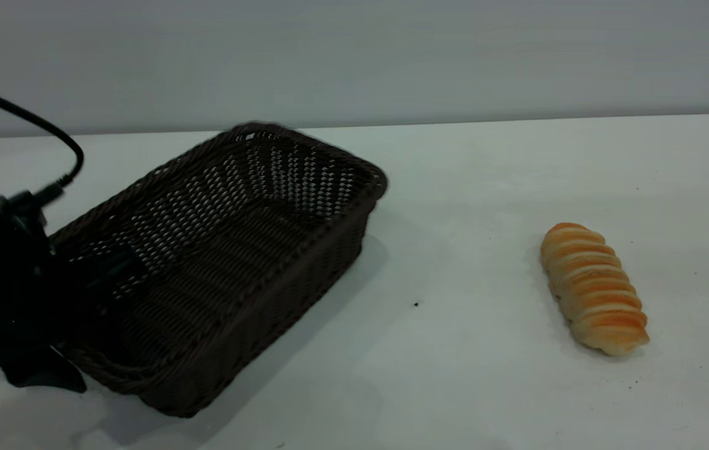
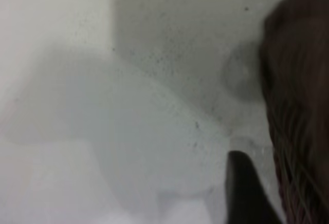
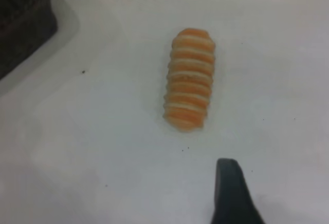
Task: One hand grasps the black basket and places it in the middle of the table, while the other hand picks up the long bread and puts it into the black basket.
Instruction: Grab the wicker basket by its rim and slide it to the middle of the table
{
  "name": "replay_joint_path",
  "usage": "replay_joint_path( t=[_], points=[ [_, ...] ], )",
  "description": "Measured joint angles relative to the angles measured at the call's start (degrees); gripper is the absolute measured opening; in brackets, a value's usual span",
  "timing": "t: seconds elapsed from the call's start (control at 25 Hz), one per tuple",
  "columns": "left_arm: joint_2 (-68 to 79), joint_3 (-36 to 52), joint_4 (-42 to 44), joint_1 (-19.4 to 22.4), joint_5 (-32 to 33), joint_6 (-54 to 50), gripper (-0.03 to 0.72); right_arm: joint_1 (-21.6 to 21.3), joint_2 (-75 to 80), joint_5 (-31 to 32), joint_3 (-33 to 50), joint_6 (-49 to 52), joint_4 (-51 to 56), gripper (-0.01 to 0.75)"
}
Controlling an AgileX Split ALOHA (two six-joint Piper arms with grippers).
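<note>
Bread (image 1: 594, 289) lies well apart from left hand (image 1: 89, 275) closing on basket (image 1: 304, 187).

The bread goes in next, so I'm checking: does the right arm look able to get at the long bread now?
Probably yes. The long bread lies alone on the table, apart from the black basket, with the right gripper's finger hanging above it.

Legible text, labels, brands, numbers, signs: none in any view. The black basket (image 1: 223, 262), the long bread (image 1: 593, 289) and the table (image 1: 485, 375) carry no readable marking.
</note>
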Motion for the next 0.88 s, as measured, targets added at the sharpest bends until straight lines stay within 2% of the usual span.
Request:
replay_joint_path(
  t=[0.12,0.16,0.36,0.56,0.72,0.88],
  points=[
    [0.53,-0.46,-1.77,-0.86,-3.92,-1.83,0.168,0.00,0.00,0.00,0.00,-0.06,0.00,0.440],
    [0.53,-0.68,-1.91,-1.01,-4.43,-2.22,0.141,0.00,0.00,0.05,0.00,-0.06,0.00,0.440],
    [-1.77,-0.90,-0.60,-1.29,-3.79,-2.27,0.143,0.00,0.00,0.05,0.00,-0.12,0.00,0.440],
    [-3.87,-6.16,5.63,-1.00,0.96,0.56,0.142,0.00,0.00,0.05,0.00,-0.12,-0.06,0.440],
    [0.80,-17.93,11.14,0.71,10.51,6.61,0.142,0.00,0.00,0.15,0.00,-0.12,-0.19,0.440],
    [6.80,-29.56,12.86,0.85,20.07,14.50,0.142,0.00,0.00,0.56,0.00,-0.12,-0.19,0.440]
  ],
)
